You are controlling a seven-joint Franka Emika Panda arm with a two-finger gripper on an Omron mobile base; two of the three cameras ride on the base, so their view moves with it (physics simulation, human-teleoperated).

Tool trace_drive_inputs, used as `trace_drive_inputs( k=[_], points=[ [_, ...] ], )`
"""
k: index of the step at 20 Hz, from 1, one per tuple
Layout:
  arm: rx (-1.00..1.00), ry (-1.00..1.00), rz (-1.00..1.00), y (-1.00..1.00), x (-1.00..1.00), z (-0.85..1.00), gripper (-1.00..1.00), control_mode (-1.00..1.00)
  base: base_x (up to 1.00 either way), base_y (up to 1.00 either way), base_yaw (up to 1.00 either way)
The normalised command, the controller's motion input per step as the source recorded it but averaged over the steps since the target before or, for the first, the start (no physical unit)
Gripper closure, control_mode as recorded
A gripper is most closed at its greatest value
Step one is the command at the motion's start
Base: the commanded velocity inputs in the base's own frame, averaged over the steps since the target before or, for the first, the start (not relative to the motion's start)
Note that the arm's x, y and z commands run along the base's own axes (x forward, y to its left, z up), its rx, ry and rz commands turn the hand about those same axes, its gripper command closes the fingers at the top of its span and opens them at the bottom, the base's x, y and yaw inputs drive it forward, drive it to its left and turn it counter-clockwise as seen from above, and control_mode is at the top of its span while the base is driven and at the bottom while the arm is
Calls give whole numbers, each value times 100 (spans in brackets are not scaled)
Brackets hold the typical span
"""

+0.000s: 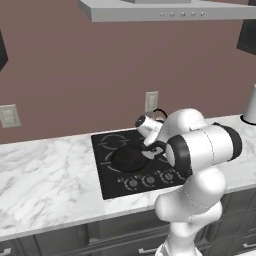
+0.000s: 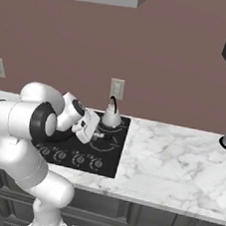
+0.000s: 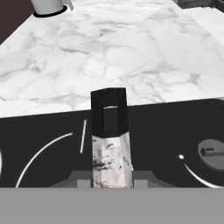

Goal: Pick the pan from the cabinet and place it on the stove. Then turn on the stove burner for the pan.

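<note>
**Black pan on the cooktop, handle in the claw**

White arm folds low over the stove (image 1: 112, 186), its gripper (image 3: 111, 173) clamped on the pan's handle (image 3: 109, 127). The pan (image 1: 129, 159) sits on the black glass. A white kettle (image 2: 111, 117) stands at the stove's back. Marble counter (image 2: 174, 162) spreads around; brown wall (image 1: 75, 75) and grey hood (image 1: 165, 11) rise behind.

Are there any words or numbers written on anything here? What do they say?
There are no words or numbers to read.
The stove has pale ring marks and round knobs, but no letters.
The range hood has a row of small dots, too small to tell if anything is written there.
The wall outlet is blank.
</note>
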Motion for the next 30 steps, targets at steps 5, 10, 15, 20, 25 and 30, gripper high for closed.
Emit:
trace_drive_inputs(
  k=[5,10,15,20,25,30],
  points=[
    [0,0,0,4,7,-24,100,-100,0,0,0],
    [0,0,0,11,4,-21,100,-100,0,0,0],
    [0,0,-2,20,6,-17,100,-100,0,0,0],
    [0,0,-4,21,11,-13,100,-100,0,0,0],
    [0,0,-6,17,17,-13,100,-100,0,0,0],
    [0,0,-8,7,19,-14,100,-100,0,0,0]
  ],
)
